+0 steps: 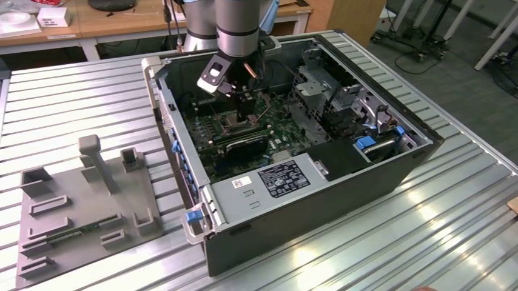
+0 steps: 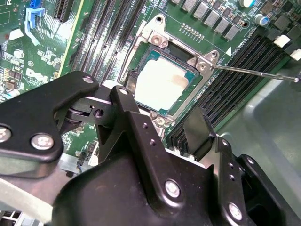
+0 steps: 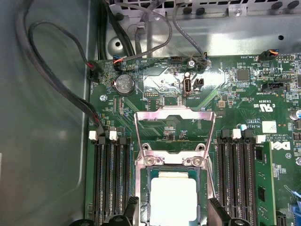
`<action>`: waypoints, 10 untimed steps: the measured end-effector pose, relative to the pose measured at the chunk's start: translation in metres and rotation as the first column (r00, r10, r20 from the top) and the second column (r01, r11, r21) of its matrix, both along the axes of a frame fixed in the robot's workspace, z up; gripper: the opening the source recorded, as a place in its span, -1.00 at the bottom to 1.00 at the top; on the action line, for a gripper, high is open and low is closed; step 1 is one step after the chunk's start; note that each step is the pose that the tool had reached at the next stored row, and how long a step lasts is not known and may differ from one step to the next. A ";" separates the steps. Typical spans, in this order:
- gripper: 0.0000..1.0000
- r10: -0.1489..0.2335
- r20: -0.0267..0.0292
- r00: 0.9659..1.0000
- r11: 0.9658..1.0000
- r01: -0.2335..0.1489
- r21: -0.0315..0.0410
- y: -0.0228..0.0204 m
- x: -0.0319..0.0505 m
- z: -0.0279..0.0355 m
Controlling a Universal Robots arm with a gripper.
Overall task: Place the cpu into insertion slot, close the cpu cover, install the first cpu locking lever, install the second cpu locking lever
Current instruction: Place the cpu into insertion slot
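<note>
Nearby, on the ribbed metal desk (image 1: 453,200), an open computer case (image 1: 340,203) is seen, and a grey holder tray (image 1: 81,236) is laid on the exterior view's left of it. The arm (image 1: 239,30) is reached down into the case over the green motherboard (image 3: 225,108). Long black memory slots (image 3: 110,183) are ranged on both sides of the insertion slot (image 3: 151,193). Black cables (image 3: 115,33) are looped along the case wall, and a round coin battery (image 3: 124,84) is set on the board near them. A thin locking lever (image 2: 254,73) is stuck out free from a corner of the socket, over the memory slots.

The cpu (image 3: 171,197) is seated flat in the insertion slot, with its pale silvery top left bare. The cpu cover (image 3: 175,115), a thin silvery frame with a cut-out middle, is swung up and back, clear of the chip. The jaws are spread wide just above the socket, one tip to each side of it, and nothing is held.
</note>
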State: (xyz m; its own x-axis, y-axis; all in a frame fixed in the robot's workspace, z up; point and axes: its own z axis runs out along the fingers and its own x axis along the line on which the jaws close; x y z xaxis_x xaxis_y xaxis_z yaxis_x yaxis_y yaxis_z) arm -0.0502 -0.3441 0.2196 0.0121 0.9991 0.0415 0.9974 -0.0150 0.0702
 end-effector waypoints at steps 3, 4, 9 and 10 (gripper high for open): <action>0.34 0.000 0.000 1.000 1.000 0.000 0.000 0.0000 0.0000 0.0001; 0.34 0.000 0.000 1.000 1.000 0.000 0.000 0.0000 0.0000 0.0001; 0.18 0.000 0.000 1.000 1.000 0.000 0.000 0.0000 0.0000 0.0003; 0.18 0.000 0.000 1.000 1.000 0.000 0.000 0.0000 0.0000 0.0003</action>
